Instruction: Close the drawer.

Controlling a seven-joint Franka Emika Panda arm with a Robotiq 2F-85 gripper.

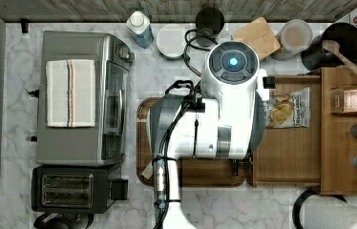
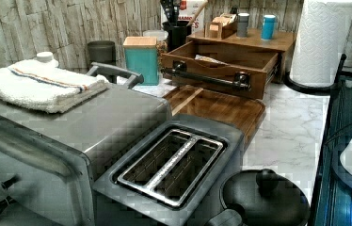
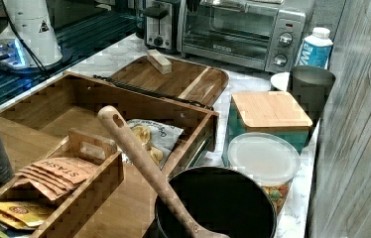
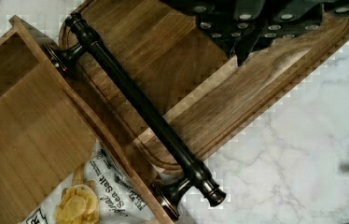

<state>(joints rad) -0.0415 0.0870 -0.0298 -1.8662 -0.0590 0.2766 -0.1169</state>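
The drawer (image 1: 286, 152) stands pulled out of the wooden shelf unit (image 1: 346, 129), with a bag of chips (image 1: 288, 107) lying inside it. In the left view its black bar handle (image 2: 207, 79) runs along the drawer front (image 2: 216, 84), over the edge of a darker rounded tray (image 2: 216, 106). The wrist view shows the handle (image 4: 140, 109) running diagonally, with the drawer's bare floor (image 4: 23, 135) on one side and the tray (image 4: 238, 93) on the other. My gripper (image 4: 245, 44) hangs above the tray, a short way from the handle and not touching it. From the top, the white arm (image 1: 224, 109) covers the tray and the drawer front.
A toaster oven (image 1: 78, 95) with a folded towel and a toaster (image 1: 69, 188) stand at the top view's left. A teal canister (image 3: 268, 119), a black pot with a wooden spoon (image 3: 149, 171) and jars line the back wall. A paper towel roll (image 2: 322, 40) stands beside the shelf unit.
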